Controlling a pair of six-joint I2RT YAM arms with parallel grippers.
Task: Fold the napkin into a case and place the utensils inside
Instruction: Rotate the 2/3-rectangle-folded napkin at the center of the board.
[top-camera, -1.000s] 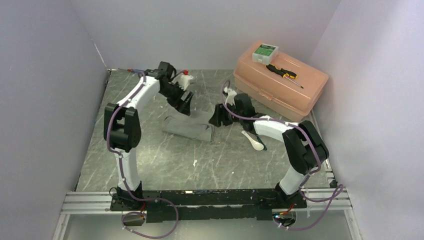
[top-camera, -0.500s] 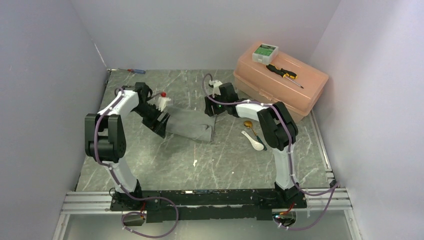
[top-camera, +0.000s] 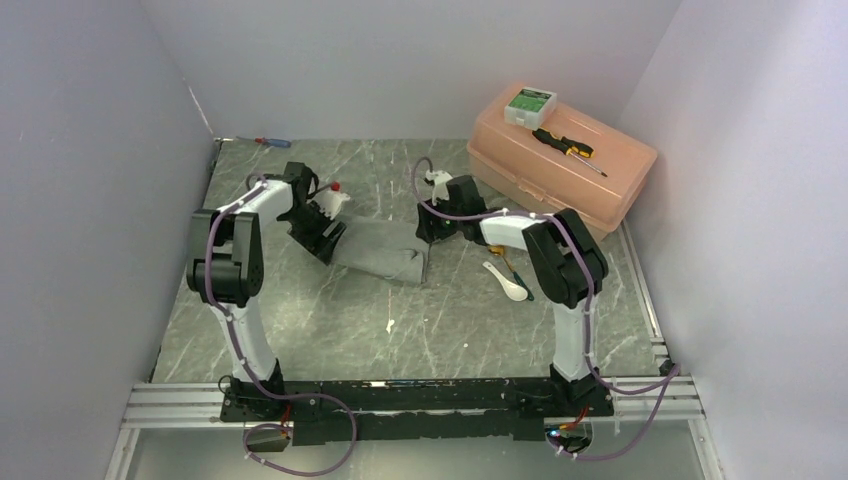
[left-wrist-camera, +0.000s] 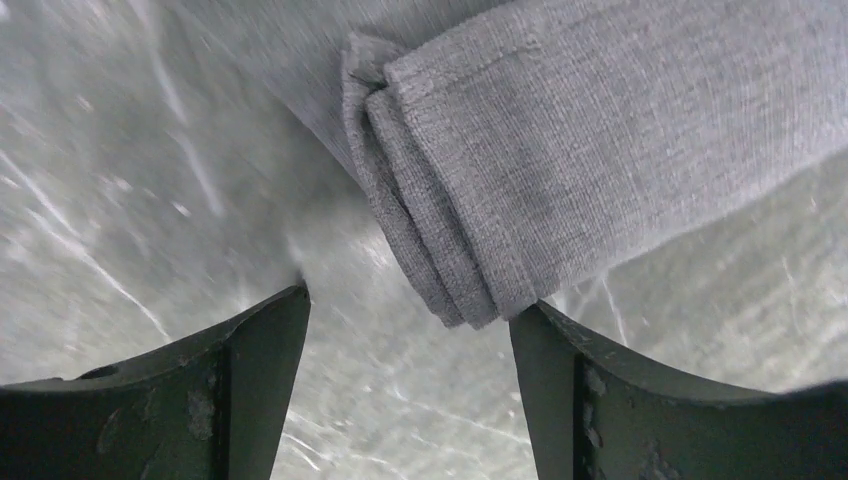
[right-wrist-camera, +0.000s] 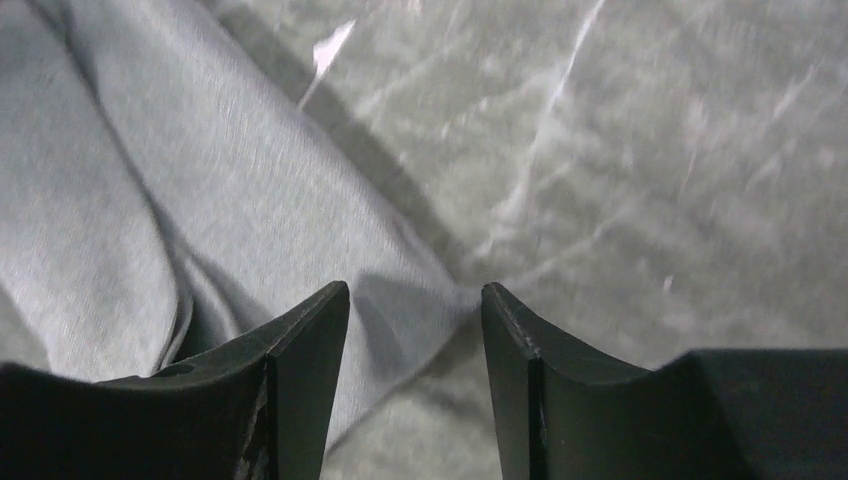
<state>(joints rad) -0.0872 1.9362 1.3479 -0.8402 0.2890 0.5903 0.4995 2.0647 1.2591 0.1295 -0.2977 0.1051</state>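
**Napkin folded flat; spoons still outside**

- The soft grey cloth napkin (top-camera: 383, 250) lies mid-frame on the marbled grey-green bench (top-camera: 330, 330), folded into a flat oblong. The left wrist view shows several layers stacked at one corner. I cannot tell whether a pocket mouth is formed.
- The left pincer (top-camera: 326, 243) sits low at the napkin's left end. Its jaws are wide with nothing between them, and the layered corner lies just ahead of the tips.
- The right pincer (top-camera: 430, 230) is at the napkin's upper right end. Its jaws are narrower but apart, standing either side of a thin cloth corner and not visibly clamped on it.
- The white short-handled soup spoon (top-camera: 510, 283) and the gold-bronze round-bowled spoon (top-camera: 496, 262) lie on the bench right of the napkin. They are close together, clear of the cloth and partly under the right arm.

My reading is that the folding is mostly done, perhaps with a last tuck or straightening in hand. Both spoons remain to be picked up and slid inside, so the task is roughly at its midpoint.
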